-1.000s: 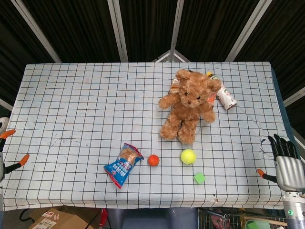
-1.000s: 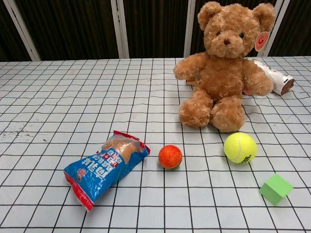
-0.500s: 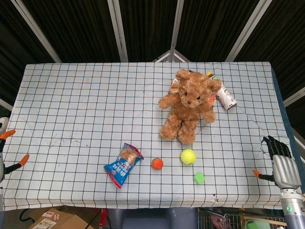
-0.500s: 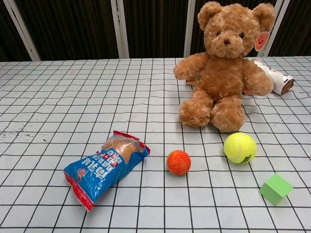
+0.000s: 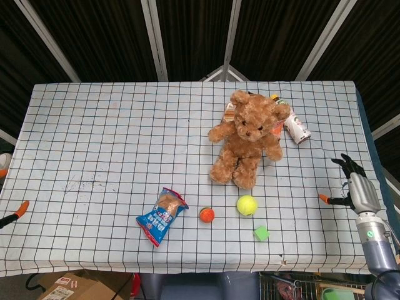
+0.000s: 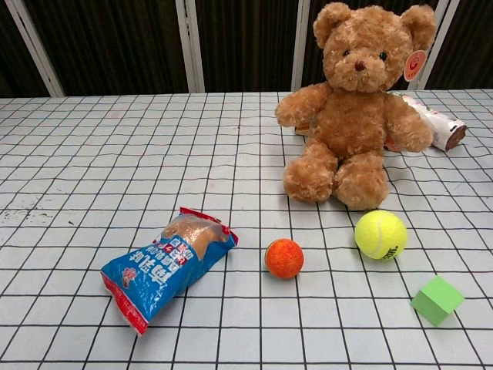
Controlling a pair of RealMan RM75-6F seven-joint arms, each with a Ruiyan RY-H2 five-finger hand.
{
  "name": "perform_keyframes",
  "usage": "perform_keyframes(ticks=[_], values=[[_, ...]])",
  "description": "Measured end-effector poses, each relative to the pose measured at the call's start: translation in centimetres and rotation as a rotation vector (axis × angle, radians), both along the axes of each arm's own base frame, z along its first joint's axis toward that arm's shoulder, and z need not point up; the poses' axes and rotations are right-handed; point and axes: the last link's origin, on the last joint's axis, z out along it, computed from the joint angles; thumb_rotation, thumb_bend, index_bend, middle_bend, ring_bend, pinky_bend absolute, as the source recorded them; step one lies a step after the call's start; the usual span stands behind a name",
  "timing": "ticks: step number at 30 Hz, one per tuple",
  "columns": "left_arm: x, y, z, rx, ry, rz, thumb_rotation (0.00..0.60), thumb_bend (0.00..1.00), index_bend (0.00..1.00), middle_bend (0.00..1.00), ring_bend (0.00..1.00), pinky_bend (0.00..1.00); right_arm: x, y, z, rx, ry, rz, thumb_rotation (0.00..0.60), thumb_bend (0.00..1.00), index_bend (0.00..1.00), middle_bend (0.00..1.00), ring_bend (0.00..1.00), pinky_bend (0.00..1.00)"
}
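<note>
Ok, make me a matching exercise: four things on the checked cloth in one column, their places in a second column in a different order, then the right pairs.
Things:
1. teddy bear
2. orange ball
3. green block
4. snack bag

Places:
A. between the snack bag and the tennis ball
B. furthest left of the four, lying flat
C. sitting upright at the back, in front of a lying bottle
D. nearest the right front corner, beyond the tennis ball

Pairs: 1-C, 2-A, 3-D, 4-B
</note>
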Motion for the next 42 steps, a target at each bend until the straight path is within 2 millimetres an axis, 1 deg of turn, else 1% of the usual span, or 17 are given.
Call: perform_keyframes(ticks=[4, 10, 16, 19, 23, 30, 42], values=[[0.0, 0.2, -0.2, 0.000, 0.006, 0.005, 0.600, 0.26, 0.26, 0.04, 0.00, 0.00, 0.2, -2.7, -0.3, 0.020, -0.119, -0.057, 0.600, 0.11, 0.24, 0.11, 0.02, 0.00], [0.0, 0.6, -0.4, 0.004, 0.016, 0.016, 0.600, 0.26, 0.26, 0.04, 0.00, 0.00, 0.7, -6.3, -1.0, 0.069, -0.231, -0.135, 0.600, 0.10, 0.25, 0.12, 0.03, 0.00], [-0.1, 0.8, -0.7, 0.002, 0.024, 0.027, 0.600, 0.26, 0.26, 0.03, 0.00, 0.00, 0.9, -8.9, -1.5, 0.069, -0.281, -0.187, 0.600, 0.11, 0.30, 0.17, 0.03, 0.00], [-0.2, 0.9, -0.7, 0.008, 0.027, 0.033, 0.600, 0.26, 0.26, 0.03, 0.00, 0.00, 0.9, -9.7, -2.2, 0.065, -0.296, -0.210, 0.600, 0.11, 0.32, 0.19, 0.03, 0.00], [-0.2, 1.1, -0.8, 0.007, 0.028, 0.037, 0.600, 0.26, 0.26, 0.03, 0.00, 0.00, 1.1, -10.4, -3.2, 0.078, -0.285, -0.223, 0.600, 0.11, 0.32, 0.20, 0.03, 0.00], [-0.3, 1.4, -1.0, 0.000, 0.033, 0.047, 0.600, 0.26, 0.26, 0.03, 0.00, 0.00, 2.1, -10.9, -4.9, 0.098, -0.282, -0.257, 0.600, 0.11, 0.32, 0.20, 0.03, 0.00], [-0.4, 1.7, -1.1, -0.010, 0.029, 0.049, 0.600, 0.26, 0.26, 0.03, 0.00, 0.00, 5.3, -11.4, -7.0, 0.097, -0.253, -0.306, 0.600, 0.11, 0.31, 0.20, 0.01, 0.00]])
